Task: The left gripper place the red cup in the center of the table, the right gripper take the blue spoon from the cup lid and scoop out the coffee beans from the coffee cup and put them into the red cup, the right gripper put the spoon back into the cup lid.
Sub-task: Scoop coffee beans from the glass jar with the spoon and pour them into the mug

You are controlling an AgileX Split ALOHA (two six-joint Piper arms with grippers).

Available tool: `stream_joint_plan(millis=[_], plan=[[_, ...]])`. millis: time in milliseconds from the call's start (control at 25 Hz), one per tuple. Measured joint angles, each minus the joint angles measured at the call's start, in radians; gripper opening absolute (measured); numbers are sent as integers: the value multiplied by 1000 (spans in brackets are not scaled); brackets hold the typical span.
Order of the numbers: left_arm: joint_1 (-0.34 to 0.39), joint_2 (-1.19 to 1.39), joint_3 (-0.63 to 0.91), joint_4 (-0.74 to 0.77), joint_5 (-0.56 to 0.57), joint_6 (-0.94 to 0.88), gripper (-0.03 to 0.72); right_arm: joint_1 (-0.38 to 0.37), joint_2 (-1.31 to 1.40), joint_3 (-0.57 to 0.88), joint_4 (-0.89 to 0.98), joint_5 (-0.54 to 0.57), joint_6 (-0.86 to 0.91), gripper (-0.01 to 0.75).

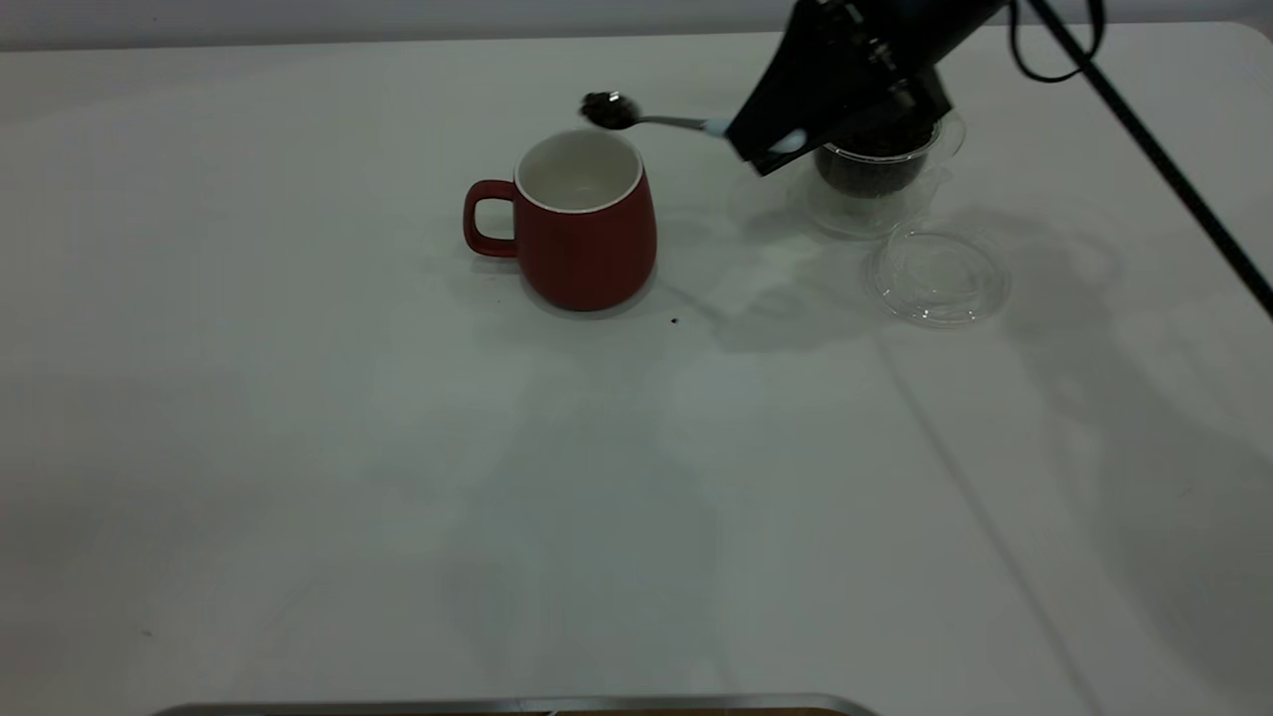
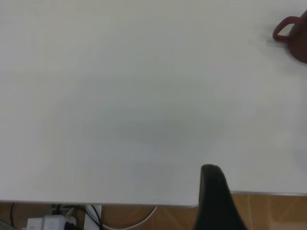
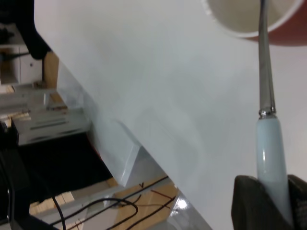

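Nearest the exterior camera, one metal strip [image 1: 517, 704] edges the table [image 1: 298, 477]; farther back stand two cups, one red cup [image 1: 585, 224] near the middle and one coffee cup [image 1: 875, 169] of coffee beans [image 1: 870, 174] to its right; one cup lid [image 1: 938, 276] lies just in front of that; one loose bean [image 1: 675, 321] lies near the red cup; the right gripper [image 1: 771, 149] is clamped on the single blue spoon [image 1: 646, 117], its loaded bowl above the red cup's far rim; the left gripper [image 2: 216, 201] hovers over the table edge, jaw open.
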Motion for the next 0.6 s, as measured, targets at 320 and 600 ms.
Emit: stream_joint_plan(millis=[320, 600], plan=[[0, 0, 0, 0, 0, 0, 516, 35, 0, 0, -1, -11, -6, 115], [0, 0, 0, 0, 0, 0, 516, 54, 0, 0, -25, -90, -6, 115]])
